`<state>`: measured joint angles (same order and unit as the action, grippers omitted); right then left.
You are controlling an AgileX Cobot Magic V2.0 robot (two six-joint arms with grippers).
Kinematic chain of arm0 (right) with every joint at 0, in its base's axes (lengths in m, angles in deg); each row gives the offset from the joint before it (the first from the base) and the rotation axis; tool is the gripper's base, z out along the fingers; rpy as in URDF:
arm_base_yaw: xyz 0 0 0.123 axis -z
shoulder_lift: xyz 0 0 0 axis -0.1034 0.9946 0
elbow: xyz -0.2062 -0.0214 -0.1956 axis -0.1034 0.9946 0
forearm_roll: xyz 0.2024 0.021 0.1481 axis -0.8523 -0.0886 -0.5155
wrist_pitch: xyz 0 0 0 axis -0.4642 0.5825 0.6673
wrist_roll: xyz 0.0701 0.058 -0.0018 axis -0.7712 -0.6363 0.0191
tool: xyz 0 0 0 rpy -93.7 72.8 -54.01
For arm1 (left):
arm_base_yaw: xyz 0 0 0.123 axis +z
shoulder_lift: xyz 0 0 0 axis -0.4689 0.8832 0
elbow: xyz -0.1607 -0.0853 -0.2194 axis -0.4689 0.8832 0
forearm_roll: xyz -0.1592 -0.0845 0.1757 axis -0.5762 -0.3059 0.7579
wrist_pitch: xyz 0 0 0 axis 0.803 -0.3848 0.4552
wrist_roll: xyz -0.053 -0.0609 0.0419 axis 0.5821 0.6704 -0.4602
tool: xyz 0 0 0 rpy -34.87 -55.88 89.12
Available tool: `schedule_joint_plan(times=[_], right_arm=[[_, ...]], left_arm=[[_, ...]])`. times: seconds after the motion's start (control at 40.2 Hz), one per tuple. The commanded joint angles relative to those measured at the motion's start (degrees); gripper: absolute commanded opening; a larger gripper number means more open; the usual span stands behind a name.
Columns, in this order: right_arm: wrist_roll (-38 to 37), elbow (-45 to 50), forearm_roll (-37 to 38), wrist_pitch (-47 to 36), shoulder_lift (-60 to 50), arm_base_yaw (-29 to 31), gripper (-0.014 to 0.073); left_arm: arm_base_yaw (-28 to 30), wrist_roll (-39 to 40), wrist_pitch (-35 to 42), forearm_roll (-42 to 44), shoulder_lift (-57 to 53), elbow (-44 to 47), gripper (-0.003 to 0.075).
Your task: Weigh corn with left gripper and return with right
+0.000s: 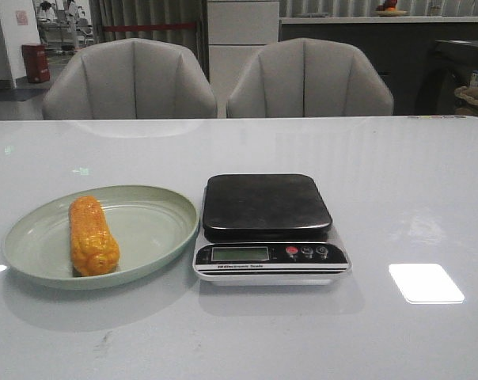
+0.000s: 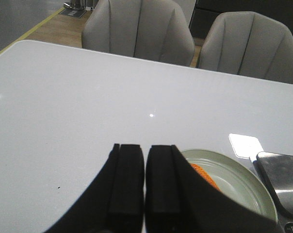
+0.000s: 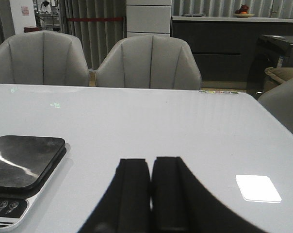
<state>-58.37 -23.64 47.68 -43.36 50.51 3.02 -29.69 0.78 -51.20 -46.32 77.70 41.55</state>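
Note:
The orange-yellow corn point(image 1: 92, 235) lies lengthwise on the left half of a pale green plate point(image 1: 156, 229) on the white table. Beside the plate's right rim stands a kitchen scale point(image 1: 267, 207) with a dark empty platform and a blank display. No arm shows in the front view. In the left wrist view my left gripper point(image 2: 145, 147) is slightly open, pads a little apart with nothing between them, and a sliver of the corn point(image 2: 203, 174) and the plate point(image 2: 243, 187) shows past one finger. My right gripper point(image 3: 151, 160) is slightly open and empty too, with the scale point(image 3: 25, 158) off to its side.
Two grey upholstered chairs point(image 1: 128, 79) point(image 1: 309, 77) stand behind the table's far edge. A bright square of reflected light point(image 1: 426, 283) lies on the table right of the scale. Cabinets and a counter fill the background.

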Motion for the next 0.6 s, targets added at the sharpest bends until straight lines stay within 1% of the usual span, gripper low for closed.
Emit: schedule_joint_plan(times=[0.0,0.05,0.124,0.199,0.249,0.373,0.497,0.572], right_arm=[[0.56,0.26,0.74,-4.81,-1.16,0.29,0.0164],[0.56,0.26,0.74,-4.81,-1.16,0.29,0.0164],[0.56,0.26,0.74,-4.81,-1.16,0.29,0.0164],[0.56,0.26,0.74,-4.81,-1.16,0.29,0.0164],[0.56,0.26,0.74,-4.81,-1.16,0.29,0.0164],[0.56,0.26,0.74,-4.81,-1.16,0.29,0.0164],[0.56,0.26,0.74,-4.81,-1.16,0.29,0.0164],[0.56,0.26,0.74,-4.81,-1.16,0.29,0.0164]], left_arm=[[0.18,0.24,3.57,-0.29,1.21,-2.36,0.0278],[0.18,0.24,2.75,-0.19,1.76,-3.18,0.0355],[0.18,0.24,0.66,-0.19,3.58,-4.66,0.0499],[0.18,0.24,-2.14,-0.19,5.94,-6.48,0.0571],[0.18,0.24,-3.87,-0.19,8.23,-7.74,0.0585],[-0.34,0.14,-5.67,-0.95,13.1,-10.18,0.0585],[-2.55,0.14,-5.91,-3.42,18.38,-12.09,0.0585],[-4.82,0.14,-5.81,-4.51,22.62,-13.31,0.0585]])
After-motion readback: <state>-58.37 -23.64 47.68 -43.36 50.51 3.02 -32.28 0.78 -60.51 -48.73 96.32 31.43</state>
